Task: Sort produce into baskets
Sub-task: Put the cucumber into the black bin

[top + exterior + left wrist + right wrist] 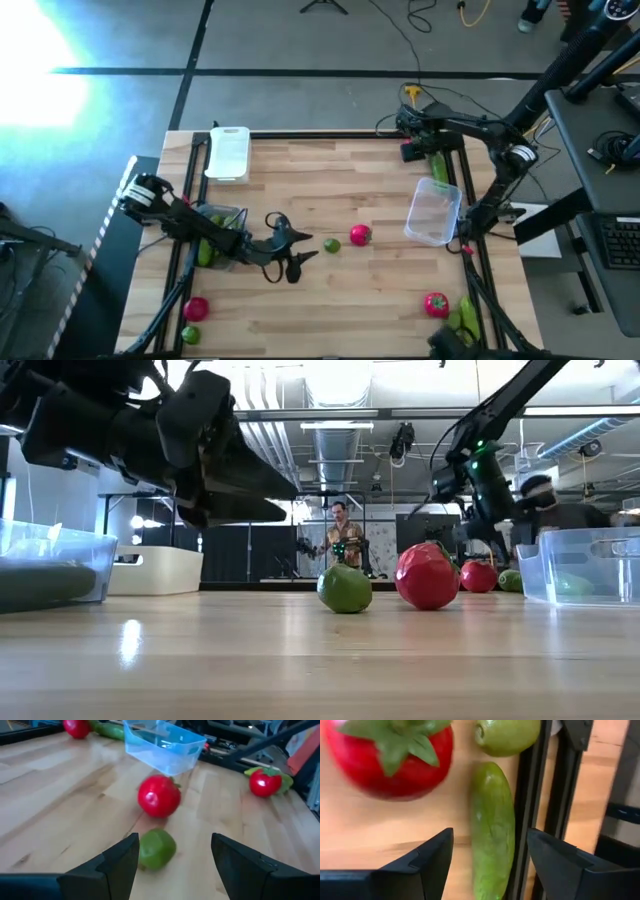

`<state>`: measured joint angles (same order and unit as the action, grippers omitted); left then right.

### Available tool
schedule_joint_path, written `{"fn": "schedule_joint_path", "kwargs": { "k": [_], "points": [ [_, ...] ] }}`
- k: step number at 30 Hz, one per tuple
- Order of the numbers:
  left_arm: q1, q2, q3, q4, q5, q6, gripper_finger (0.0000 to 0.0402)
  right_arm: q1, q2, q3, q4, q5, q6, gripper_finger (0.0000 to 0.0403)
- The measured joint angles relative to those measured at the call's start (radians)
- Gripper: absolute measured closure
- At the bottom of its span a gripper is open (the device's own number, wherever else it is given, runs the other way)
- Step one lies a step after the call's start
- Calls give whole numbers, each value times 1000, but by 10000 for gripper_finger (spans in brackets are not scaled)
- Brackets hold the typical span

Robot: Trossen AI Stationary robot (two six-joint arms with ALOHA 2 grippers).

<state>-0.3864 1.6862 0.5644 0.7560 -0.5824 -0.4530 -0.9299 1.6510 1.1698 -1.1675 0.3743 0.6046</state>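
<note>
- Lime (156, 849) lies mid-worktop, just ahead of the left gripper (172, 862), whose fingers stand apart, empty; a tomato (159, 795) sits just beyond.
- Risk: one finger nudges the round lime and it rolls off.
- Right gripper (490, 865), open and empty, hovers over a cucumber (492, 830) tight against the worktop's right edge rail; a finger may catch the rail.

No legible text, label, brand, number or sign appears in any view. The produce, the tubs, the tray, the wooden surface and the arms carry no readable markings. Background equipment shows nothing decipherable.
</note>
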Motion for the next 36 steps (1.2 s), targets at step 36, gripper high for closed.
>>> {"fn": "schedule_joint_path", "kwargs": {
  "k": [36],
  "points": [
    [-99, -78, -16, -16, -46, 70, 170, 116, 91, -87, 139, -149, -41, 221]
  ]
}}
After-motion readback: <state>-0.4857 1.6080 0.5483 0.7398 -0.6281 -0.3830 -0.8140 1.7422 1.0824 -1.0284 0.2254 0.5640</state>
